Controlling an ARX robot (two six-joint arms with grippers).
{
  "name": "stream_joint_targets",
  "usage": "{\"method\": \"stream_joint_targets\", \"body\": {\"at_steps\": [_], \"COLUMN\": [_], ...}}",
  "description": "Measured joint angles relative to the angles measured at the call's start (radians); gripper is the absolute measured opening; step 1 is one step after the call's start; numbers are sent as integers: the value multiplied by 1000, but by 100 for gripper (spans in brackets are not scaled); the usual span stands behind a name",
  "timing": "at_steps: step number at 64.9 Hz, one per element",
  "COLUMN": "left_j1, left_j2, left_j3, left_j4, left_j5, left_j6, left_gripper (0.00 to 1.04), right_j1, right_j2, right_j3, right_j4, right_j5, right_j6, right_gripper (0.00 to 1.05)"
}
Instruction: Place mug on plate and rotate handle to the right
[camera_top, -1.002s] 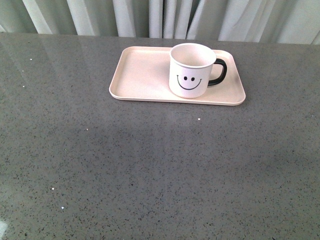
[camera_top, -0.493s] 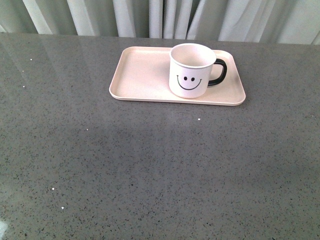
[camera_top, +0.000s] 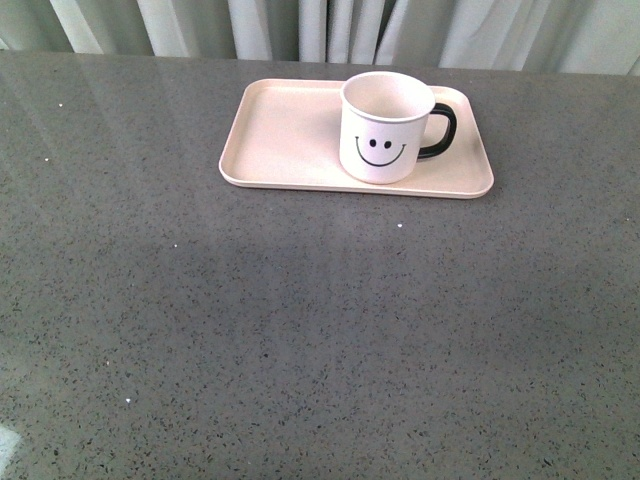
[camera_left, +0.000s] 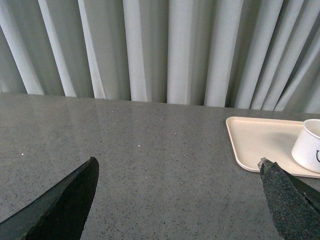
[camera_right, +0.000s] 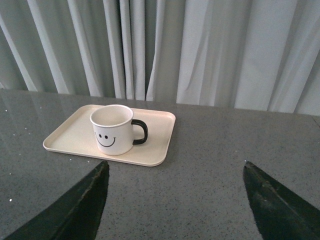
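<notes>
mug (camera_top: 385, 128) standing upright on the plate (camera_top: 285, 135), smiley face out to the front, and that's our landmark for everything else. going left to right: left of the mug the plate runs bare and pale pink, plenty of room there, which tells me the mug was put toward the plate's right half rather than centred. its base sits fully inside the low rim, so it looks settled, not perched. right of the mug, the handle (camera_top: 441, 131) sticks out as a black loop, pointing to the right, just what the task wants. my read is that both jobs are done.

now the arms. neither shows from the front. from the left wrist, the left gripper (camera_left: 177, 200) has its two dark fingers spread wide, nothing between them, and the mug is off beyond one finger, well apart. from the right wrist, the right gripper (camera_right: 175, 200) is spread wide too, empty, with the mug and plate well beyond its fingers. both hang back, i'd say, because nothing is left to hold; any nudge now would only risk turning that handle off line.
</notes>
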Motion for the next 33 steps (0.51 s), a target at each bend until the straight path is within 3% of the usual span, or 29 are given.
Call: {"method": "stream_joint_targets", "body": {"at_steps": [5, 33], "left_j1": [0, 0], "left_j2": [0, 0], "left_j3": [0, 0], "left_j4": [0, 0], "left_j5": [0, 0], "left_j6": [0, 0], "left_gripper": [96, 96], "right_j1": [0, 0], "right_j2": [0, 0], "right_j3": [0, 0], "right_j4": [0, 0], "right_j5": [0, 0], "right_j6": [0, 0], "right_gripper": [97, 96]}}
